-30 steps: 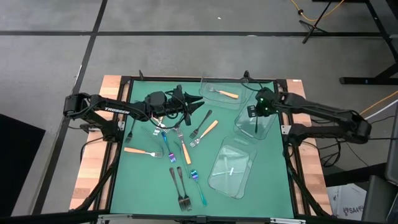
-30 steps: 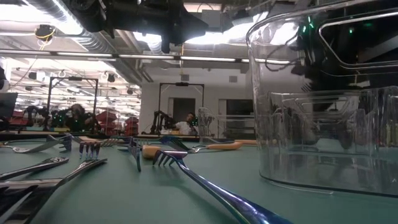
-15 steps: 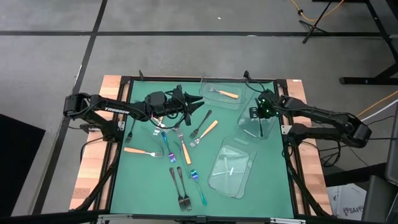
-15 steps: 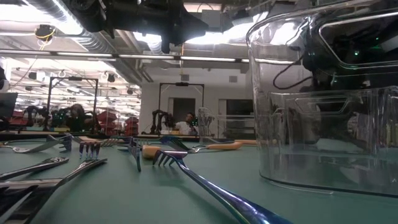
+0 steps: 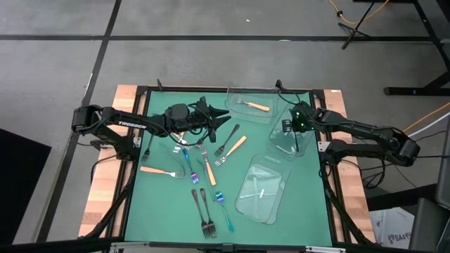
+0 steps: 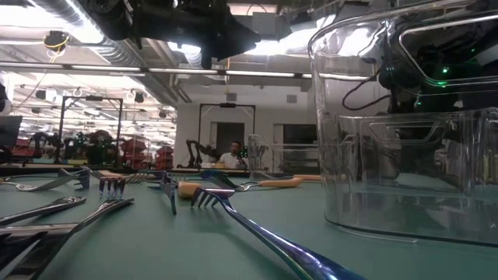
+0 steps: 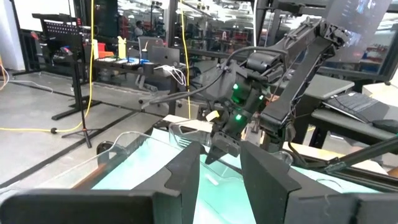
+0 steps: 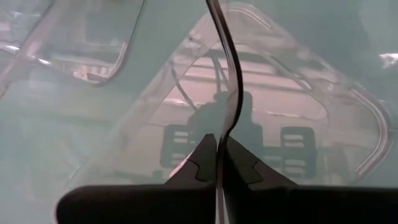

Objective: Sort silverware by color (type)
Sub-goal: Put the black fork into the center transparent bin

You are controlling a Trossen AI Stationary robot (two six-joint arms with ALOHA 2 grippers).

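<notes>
Three clear plastic trays sit on the right half of the green mat (image 5: 162,211). The far tray (image 5: 239,113), at about one o'clock from the mat's centre, holds a single orange-handled fork (image 5: 254,105). The middle tray (image 5: 280,145), at about three o'clock, has the right gripper (image 5: 292,135) poised above it, fingers clamped shut on a thin dark fork (image 8: 231,87) that hangs down over the tray's clear floor. The near tray (image 5: 263,190), at about five o'clock, shows only a small pale mark on its floor; whether that is cutlery I cannot tell. The remaining forks (image 5: 204,169), orange-handled, dark and iridescent blue, lie loose on the mat from six round through nine to about twelve o'clock of its centre. The left gripper (image 5: 223,119) hovers at about eleven o'clock above them, fingers parted and gripping nothing.
</notes>
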